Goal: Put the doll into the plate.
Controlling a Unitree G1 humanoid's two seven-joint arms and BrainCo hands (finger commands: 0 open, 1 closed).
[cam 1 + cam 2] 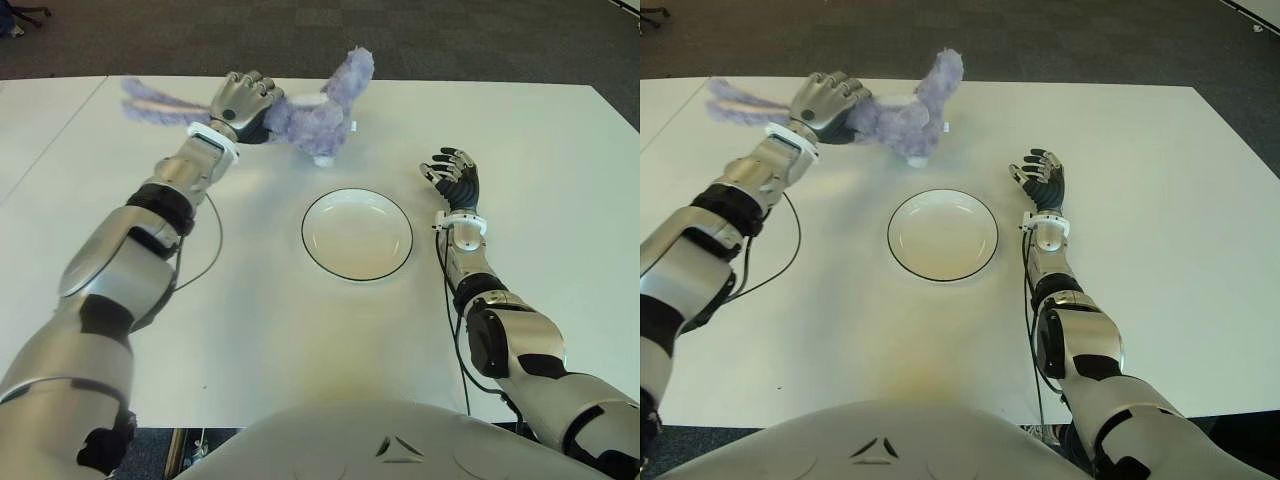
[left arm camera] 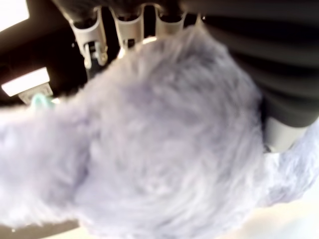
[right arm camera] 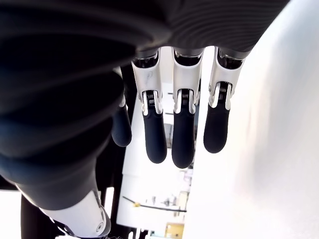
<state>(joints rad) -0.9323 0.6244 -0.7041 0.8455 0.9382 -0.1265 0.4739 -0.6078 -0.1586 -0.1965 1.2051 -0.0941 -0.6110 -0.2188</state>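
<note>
Robot torso edges the near side of the white worktop [image 1: 250,330]; right hand [image 1: 455,180] shows just right of the plate [image 1: 357,234], fingers [image 3: 183,134] loosely extended, gripping nothing; left hand [image 1: 240,103] is at the far side, fingers [image 1: 252,90] curled around the purple doll [image 1: 315,110]; doll's body extends rightward beyond those fingers, beyond the plate, apart from it.

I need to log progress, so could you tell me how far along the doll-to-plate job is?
Done: the left hand has closed on the purple plush doll, whose fur fills the left wrist view. In hand: the doll is held at the far side of the white table, beyond the plate. Left: carrying it to the plate, which holds nothing, and releasing. The right hand shows open, right of the plate.
</note>
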